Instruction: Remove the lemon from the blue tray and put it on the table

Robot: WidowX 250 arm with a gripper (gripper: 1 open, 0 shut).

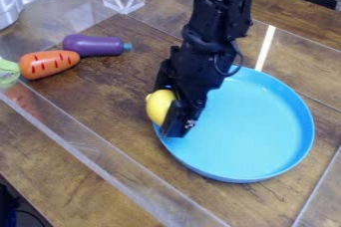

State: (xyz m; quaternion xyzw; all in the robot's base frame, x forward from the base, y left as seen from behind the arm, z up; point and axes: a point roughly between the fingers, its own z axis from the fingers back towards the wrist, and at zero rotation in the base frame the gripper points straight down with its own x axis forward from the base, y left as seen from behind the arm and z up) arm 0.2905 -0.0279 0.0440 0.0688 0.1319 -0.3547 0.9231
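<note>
At the left rim of the blue tray (266, 131), mid-frame, the jaws pinch the lemon (160, 107) from above, so it looks ready to lift out onto the worktop (80, 141).

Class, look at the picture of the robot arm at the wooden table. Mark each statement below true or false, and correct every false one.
1. The claw is closed on the lemon. True.
2. The lemon is at the near-left rim of the blue tray. True.
3. The carrot lies inside the blue tray. False: it lies on the table, far to the tray's left.
4. The eggplant is beside the carrot, outside the tray. True.
5. The tray is square and red. False: it is round and blue.
6. The lemon rests alone in the middle of the table. False: it is in the claw at the tray's edge.
</note>
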